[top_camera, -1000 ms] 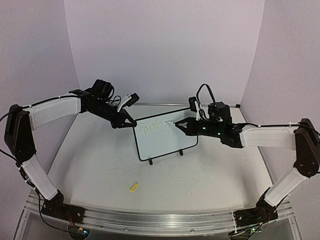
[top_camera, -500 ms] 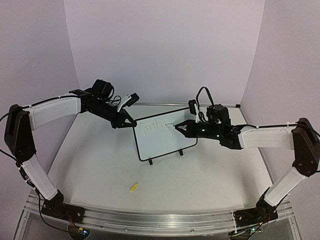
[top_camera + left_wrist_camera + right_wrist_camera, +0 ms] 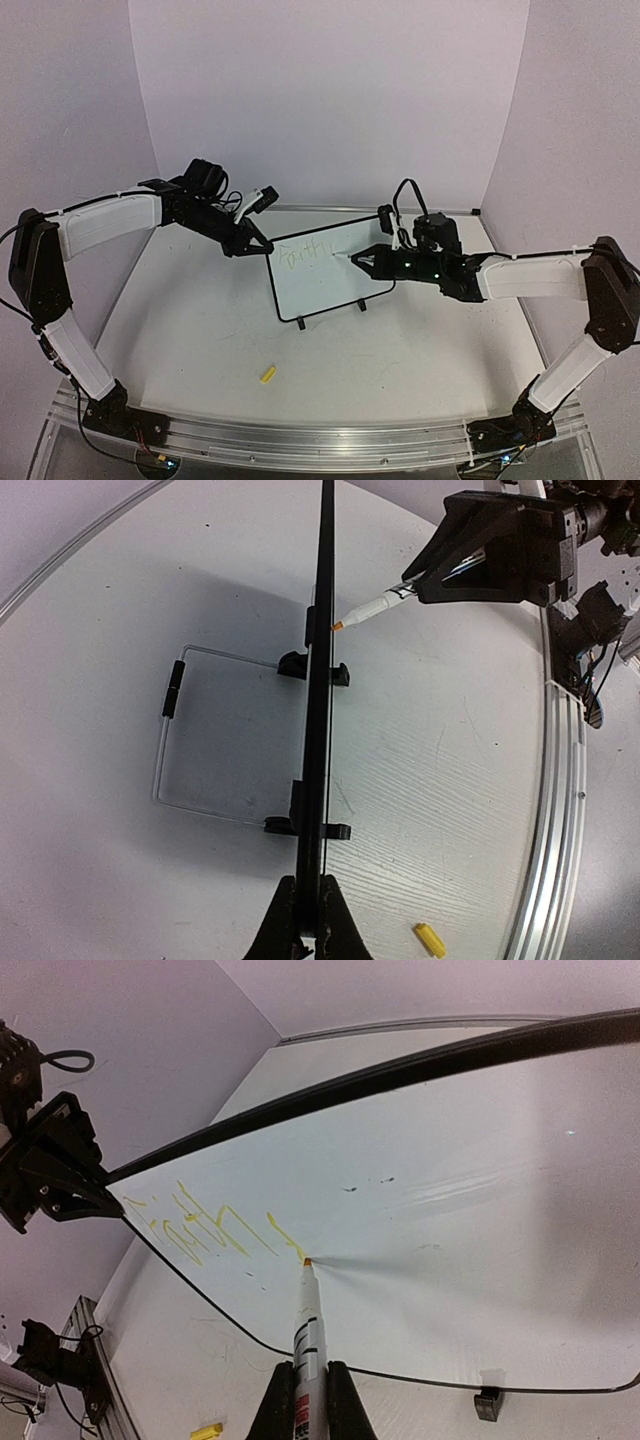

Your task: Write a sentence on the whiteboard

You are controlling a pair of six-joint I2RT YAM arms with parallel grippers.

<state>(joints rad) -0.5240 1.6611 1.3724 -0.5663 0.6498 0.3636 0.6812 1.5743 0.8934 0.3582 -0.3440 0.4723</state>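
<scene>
Yellow-green cursive, the sentence (image 3: 205, 1225), runs across the whiteboard (image 3: 335, 285) just ahead of the right hand (image 3: 362, 259), which is closed on a marker (image 3: 306, 1325); its tip touches the board at the writing's end. The left hand (image 3: 257, 245) is clamped tight on the board's top corner. A yellow cap (image 3: 267, 375) lies on the tabletop (image 3: 190, 340), nearer the table's near edge than both hands.

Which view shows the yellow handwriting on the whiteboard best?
Right wrist: the handwriting sits close and sharp on the whiteboard, the marker tip at its rightmost stroke. Top external shows it small and faint. Left wrist sees the whiteboard edge-on, so none of it shows.
</scene>
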